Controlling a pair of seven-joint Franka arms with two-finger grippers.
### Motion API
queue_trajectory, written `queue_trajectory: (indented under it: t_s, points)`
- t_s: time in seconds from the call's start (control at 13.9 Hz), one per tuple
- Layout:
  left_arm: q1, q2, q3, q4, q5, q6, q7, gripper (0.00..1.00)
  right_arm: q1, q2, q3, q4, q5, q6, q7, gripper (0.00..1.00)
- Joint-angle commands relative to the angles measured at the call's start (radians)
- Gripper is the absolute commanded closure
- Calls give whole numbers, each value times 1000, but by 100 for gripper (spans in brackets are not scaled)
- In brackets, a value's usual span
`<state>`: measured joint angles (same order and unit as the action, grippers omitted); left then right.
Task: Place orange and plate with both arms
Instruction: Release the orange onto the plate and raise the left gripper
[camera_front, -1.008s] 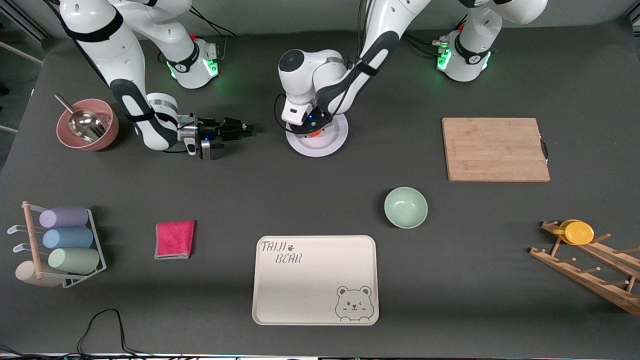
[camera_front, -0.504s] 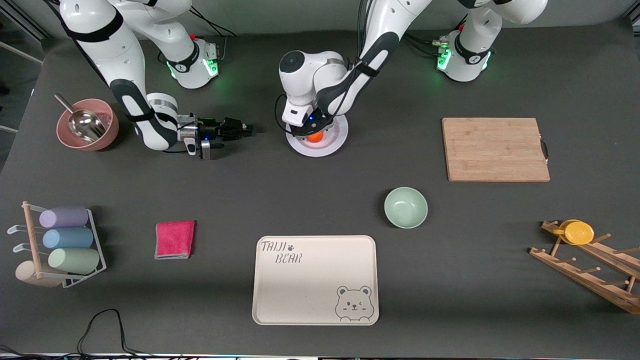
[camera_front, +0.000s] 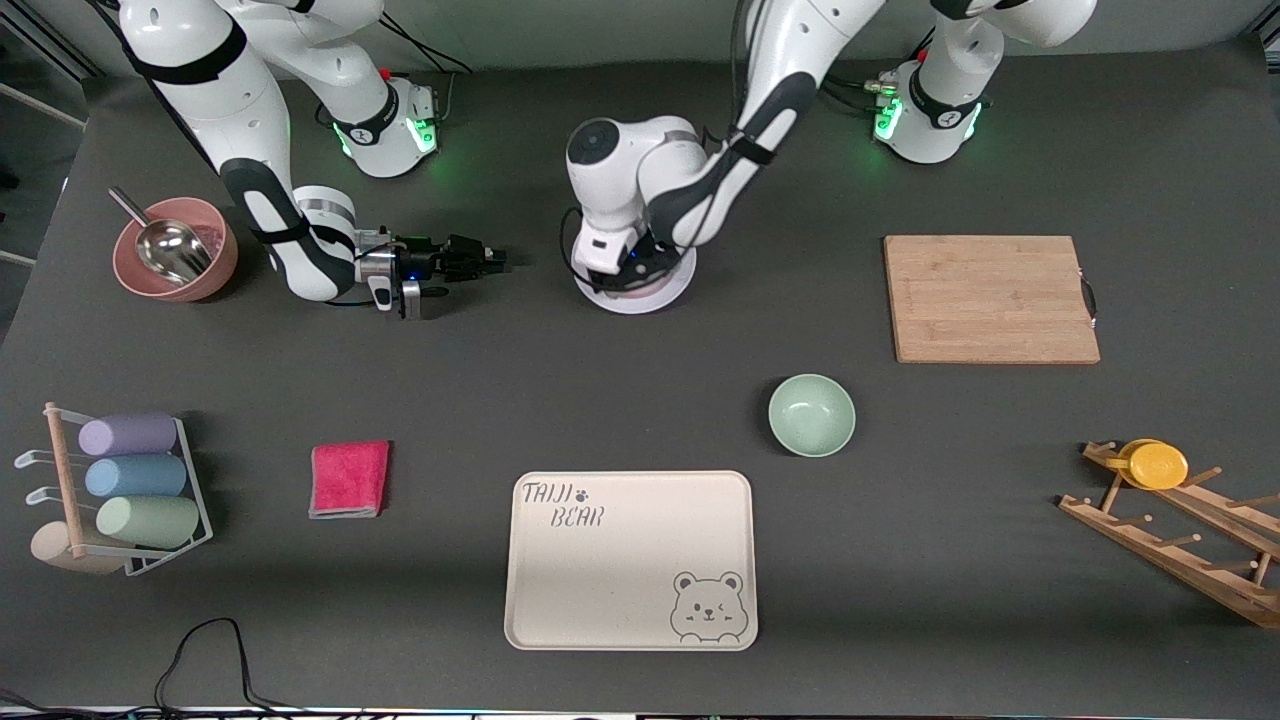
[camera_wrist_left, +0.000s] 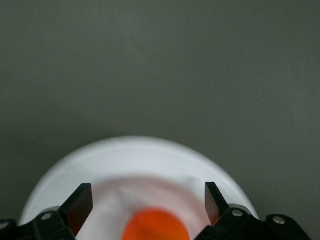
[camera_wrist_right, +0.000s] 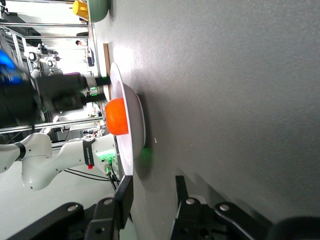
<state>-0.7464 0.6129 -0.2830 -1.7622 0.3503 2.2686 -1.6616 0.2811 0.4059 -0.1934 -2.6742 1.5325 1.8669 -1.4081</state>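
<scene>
The orange (camera_wrist_left: 155, 226) sits in the well of the white plate (camera_front: 672, 285), toward the robots' bases near mid-table. The left gripper (camera_wrist_left: 145, 202) hangs just over it with its fingers (camera_wrist_left: 80, 205) spread wide on either side, touching nothing. The fruit is round and free on a glossy surface, so, as I judge it, a finger brushing it as the arm rises could roll it toward the rim, and any later tilt or jerk of the plate could send it off. The right gripper (camera_front: 480, 258) waits low over the mat beside the plate, toward the right arm's end, fingers (camera_wrist_right: 125, 192) part open and empty; a sideways approach could shove the plate instead of catching its rim. Open mat lies around the plate; the green bowl (camera_front: 811, 414), cutting board (camera_front: 990, 298) and bear-print tray (camera_front: 630, 560) stand well apart.
</scene>
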Motion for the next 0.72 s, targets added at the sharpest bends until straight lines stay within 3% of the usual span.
queue_trajectory:
  t_s: [0.0,0.22,0.5,0.65]
  points:
    - [122,-112,-4,-2,-120,-96,191,0,7,24,5,11,21,-9,14,59]
    - [284,-194,-2,53,-192,-240,373,0,30,27,9,13,55,-11,17,59]
    - [484,-272,4,87,-218,-306,570,0,121,39,14,28,185,-11,20,59]
    - [512,-304,77,121,-231,-375,672,0,173,50,20,42,262,-11,20,59]
